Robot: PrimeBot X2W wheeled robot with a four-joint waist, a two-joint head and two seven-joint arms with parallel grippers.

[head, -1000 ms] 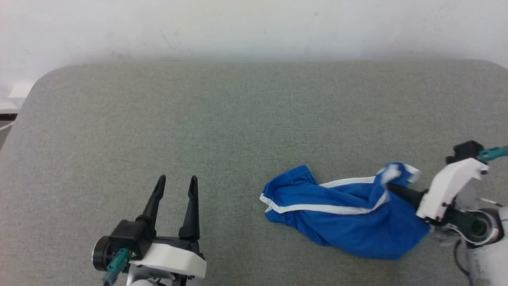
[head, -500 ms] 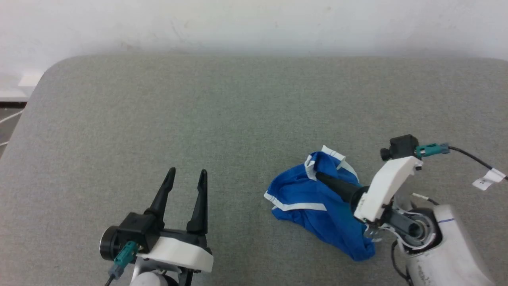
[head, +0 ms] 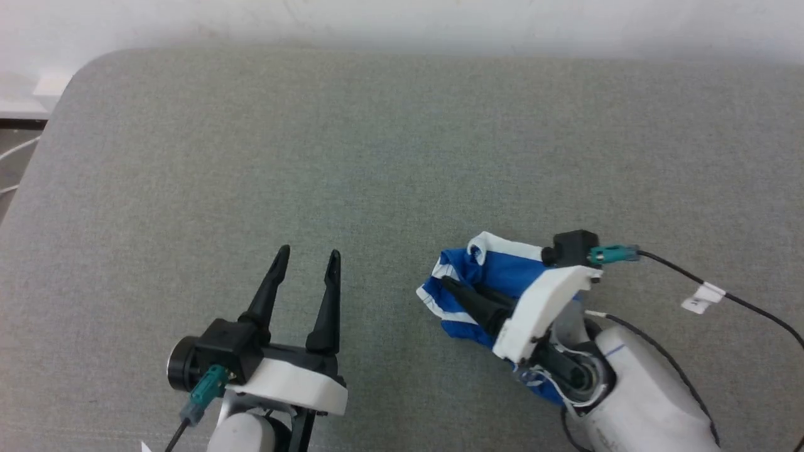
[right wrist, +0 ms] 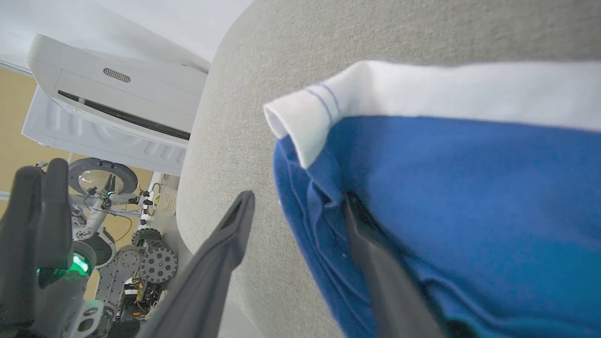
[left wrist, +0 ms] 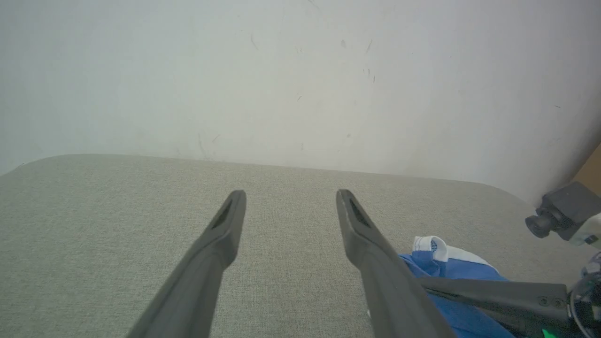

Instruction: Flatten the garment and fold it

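- Grey fabric-covered table: takes up most of the head view; a white wall stands behind its far edge, at 12 o'clock.
- Garment: blue shorts with white trim, bunched into a small heap on the table at about 4 o'clock in the head view, not flattened. A rolled white hem corner sits at the heap's 11 o'clock edge.
- Right gripper: fingers spread apart. In the right wrist view, one finger lies over bare table at 9 o'clock of the cloth. The other rests against the blue folds. No fabric is pinched between them.
- Left gripper: at 7 o'clock in the head view, fingers spread with nothing between them, tips pointing to 12 o'clock. It is apart from the garment, which lies toward its 3 o'clock.
- Left wrist view: the garment shows at 4 o'clock, partly behind the near finger, and a dark finger of the right gripper crosses it.
- Black cable with a white tag: trails from the right wrist toward 3 o'clock.
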